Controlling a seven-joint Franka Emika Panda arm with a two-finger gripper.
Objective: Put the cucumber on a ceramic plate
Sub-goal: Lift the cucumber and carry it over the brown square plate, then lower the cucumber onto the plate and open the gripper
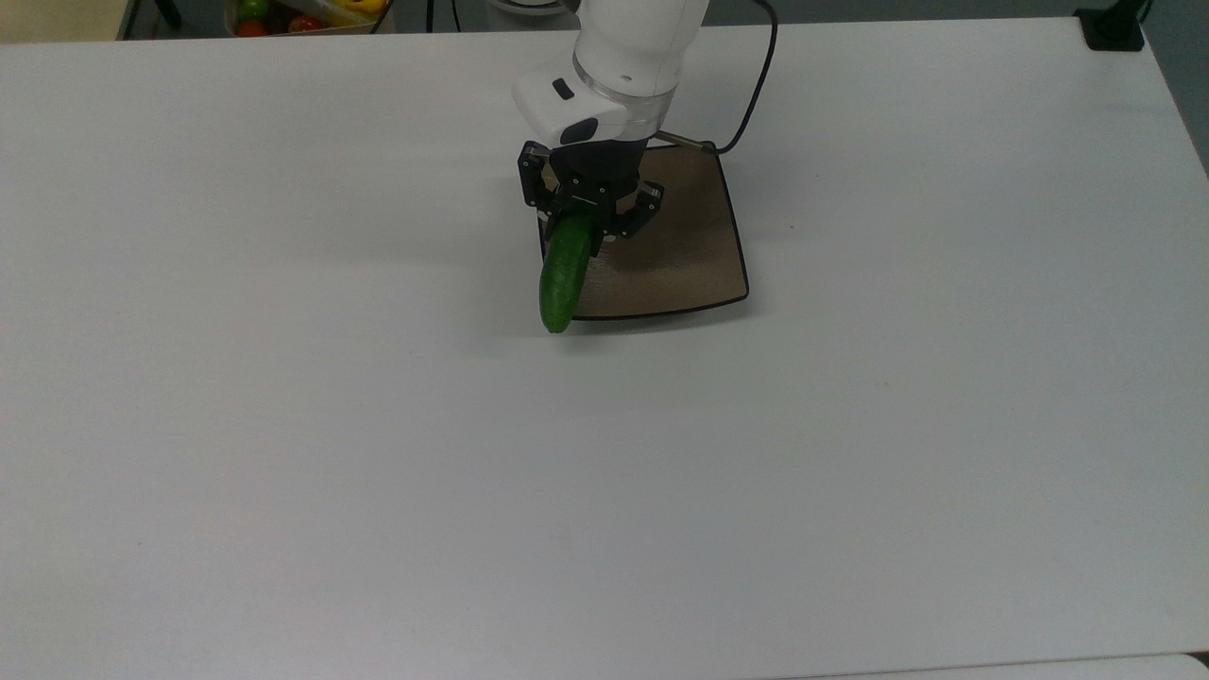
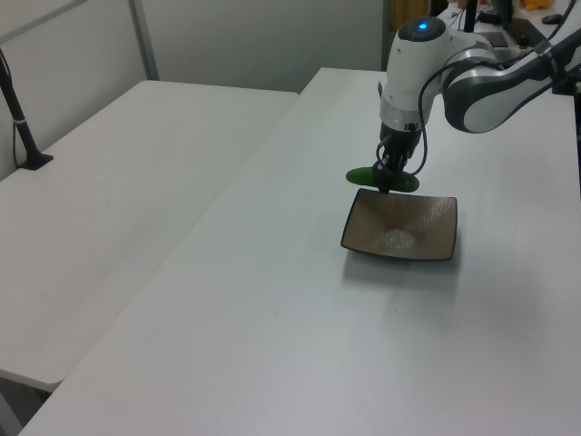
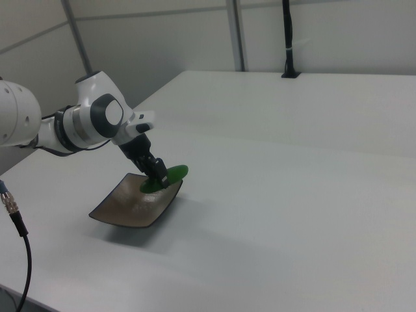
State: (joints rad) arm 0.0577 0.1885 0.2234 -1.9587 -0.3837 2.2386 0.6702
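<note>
My gripper is opening around one end of the dark green cucumber above the brown square ceramic plate. In the top view the cucumber's free end hangs past the plate's left front corner. In the left view the gripper carries the cucumber over the far rim of the plate. In the right view the cucumber pokes out beyond the plate under the gripper.
The white table stretches wide around the plate. A box of colourful fruit sits past the table's far edge in the top view. A black cable loops from the arm beside the plate. A second white table adjoins.
</note>
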